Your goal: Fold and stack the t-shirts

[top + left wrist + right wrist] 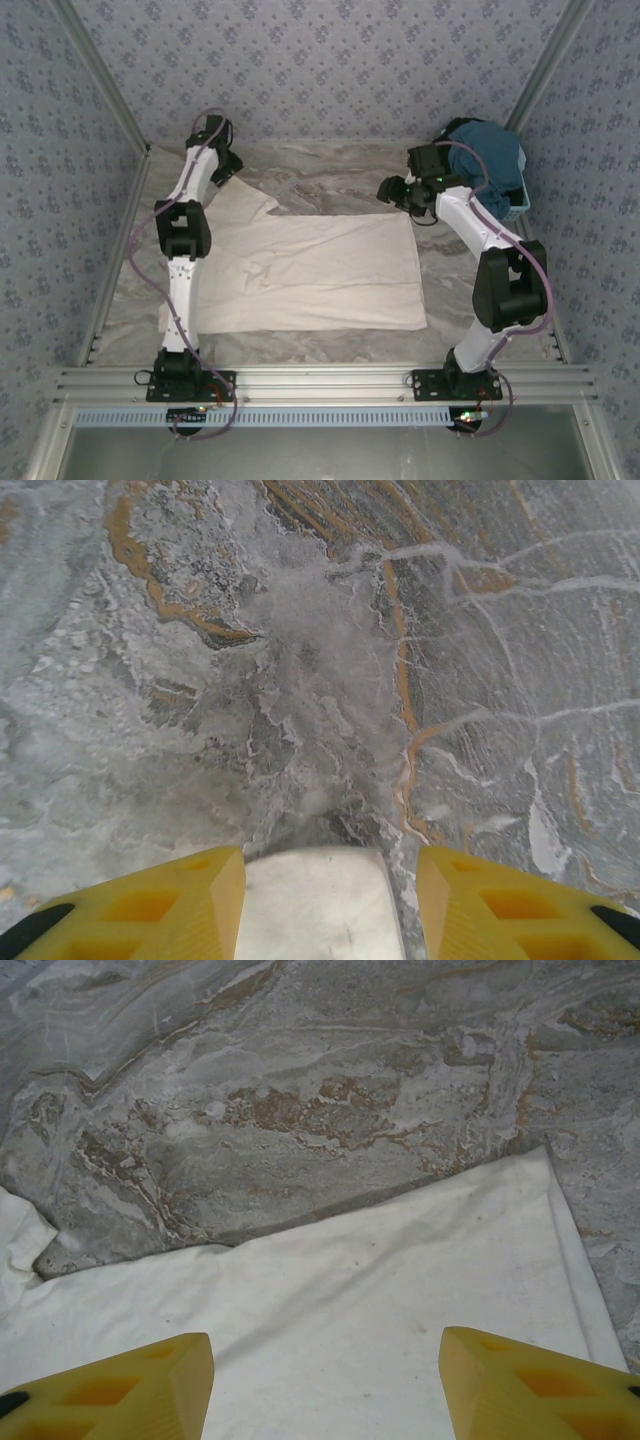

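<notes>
Both sets of jaws sit released over the cream t-shirt [320, 275], so I'd grab its far corners evenly before folding

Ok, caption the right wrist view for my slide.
Open yellow fingers over a white tee's corner on the marble table.

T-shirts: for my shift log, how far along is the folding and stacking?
Done: the cream-white t-shirt lies flat as a rough rectangle, one sleeve out. In hand: nothing; left gripper and right gripper hover open at its far edge. Left: more folds, plus the teal-blue t-shirt bundled in the basket.
</notes>
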